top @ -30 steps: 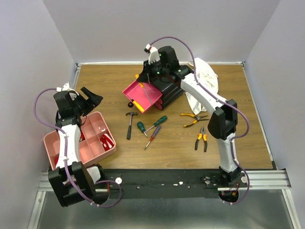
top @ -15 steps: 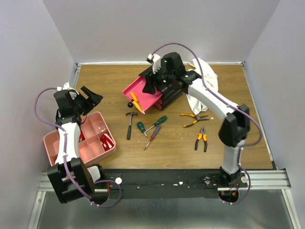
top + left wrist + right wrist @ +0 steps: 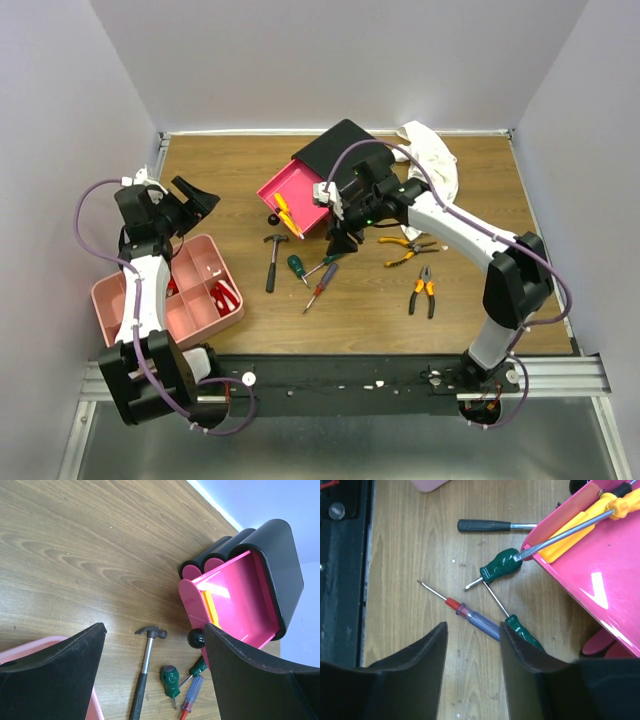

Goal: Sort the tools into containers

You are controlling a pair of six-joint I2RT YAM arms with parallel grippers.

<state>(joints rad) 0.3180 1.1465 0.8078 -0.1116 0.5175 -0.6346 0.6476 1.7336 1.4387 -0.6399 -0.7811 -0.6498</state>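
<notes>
While the black box (image 3: 345, 150) sits on the tabletop (image 3: 230, 165) with one pink drawer (image 3: 292, 200) pulled open, the top view has the right tool (image 3: 340, 240) hovering over the green screwdrivers (image 3: 296, 266) beside the hammer (image 3: 272, 262), pliers (image 3: 423, 290) off right, pink tray (image 3: 200, 327) front-left. Left wrist: left tool (image 3: 154, 627) spread wide, empty, left of the hammer. Right wrist: right tool open too, nothing held, purple screwdriver (image 3: 475, 621) below, yellow screwdriver (image 3: 619, 504) in the drawer.

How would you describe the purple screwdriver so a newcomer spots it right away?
Find the black drawer box at the middle rear of the table, its pink drawer pulled open. In front of it lie a hammer and three screwdrivers; the purple screwdriver lies nearest the arms. Its handle is translucent purple with a red collar, whereas the two green-handled screwdrivers beside it are opaque green.
</notes>
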